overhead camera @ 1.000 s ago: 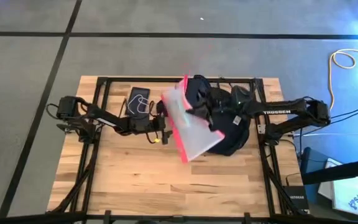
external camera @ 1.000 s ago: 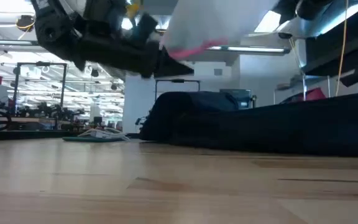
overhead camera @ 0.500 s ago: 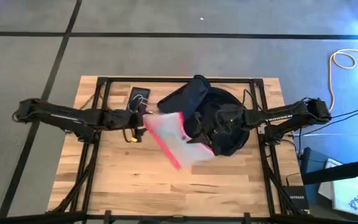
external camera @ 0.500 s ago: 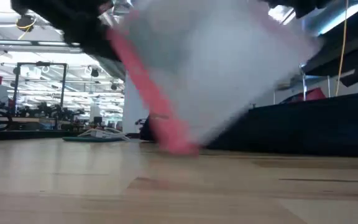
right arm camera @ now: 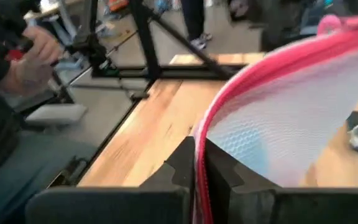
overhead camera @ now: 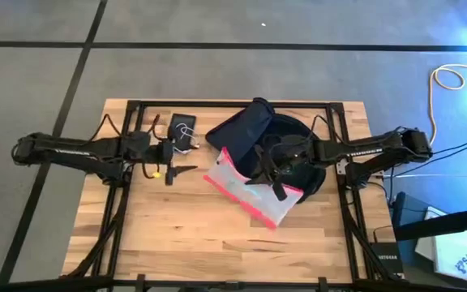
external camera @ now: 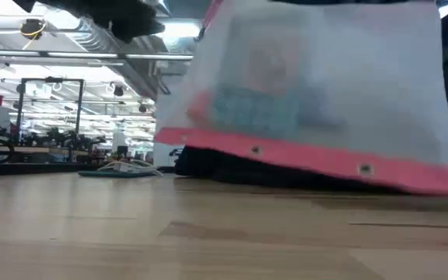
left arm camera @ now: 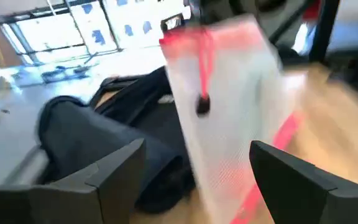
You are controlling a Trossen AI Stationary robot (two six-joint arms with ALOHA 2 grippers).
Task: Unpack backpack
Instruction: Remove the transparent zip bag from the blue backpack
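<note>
Gripping the pouch (overhead camera: 250,191), right end effector (overhead camera: 271,180) over backpack (overhead camera: 290,150); left end effector (overhead camera: 181,169) spread, empty.

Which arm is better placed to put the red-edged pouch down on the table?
Right. The right gripper is shut on the pouch; the left gripper is open, apart from it.

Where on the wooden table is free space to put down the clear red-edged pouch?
The near half of the wooden table is bare, below the clear red-edged pouch. The far side is crowded: dark navy backpack, black phone, left gripper.
</note>
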